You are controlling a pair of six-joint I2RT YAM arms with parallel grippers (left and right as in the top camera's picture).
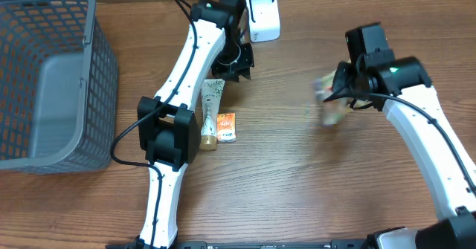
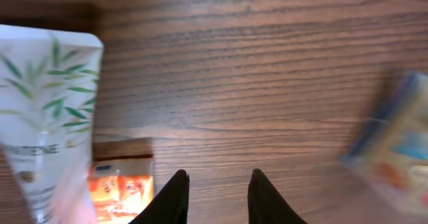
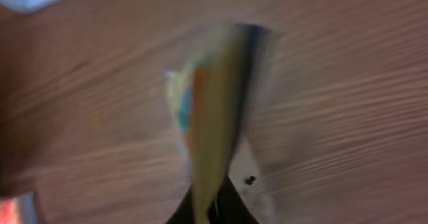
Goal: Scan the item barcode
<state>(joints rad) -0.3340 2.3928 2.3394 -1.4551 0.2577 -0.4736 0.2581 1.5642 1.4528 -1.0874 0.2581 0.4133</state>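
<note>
**Wooden worktop, packet gripped on the right side**

Overhead: brown wood-grain worktop [image 1: 297,189]. Grey basket [image 1: 104,70] sits at the far left and a white scanner [image 1: 262,15] at the top centre. The left pincer [image 1: 239,62] hangs just below the scanner. Beneath it lie a tube [image 1: 213,100] and an orange sachet [image 1: 225,125], side by side. The right pincer [image 1: 343,89] is well to the right of them, with a colourful packet [image 1: 331,104] at its tip. The packet is blurred and well apart from the scanner.

Left wrist: the two dark fingers [image 2: 175,198] stand narrowly parted over bare wood, with nothing between them. The leaf-printed tube is at left, with the orange sachet just beside its lower end. The blurred packet shows at the right edge.

Right wrist: the packet is seen edge-on and upright. Its lower end is clamped between the closed fingertips [image 3: 234,207] of the right pincer. The print is too smeared to tell whether a barcode shows.
</note>
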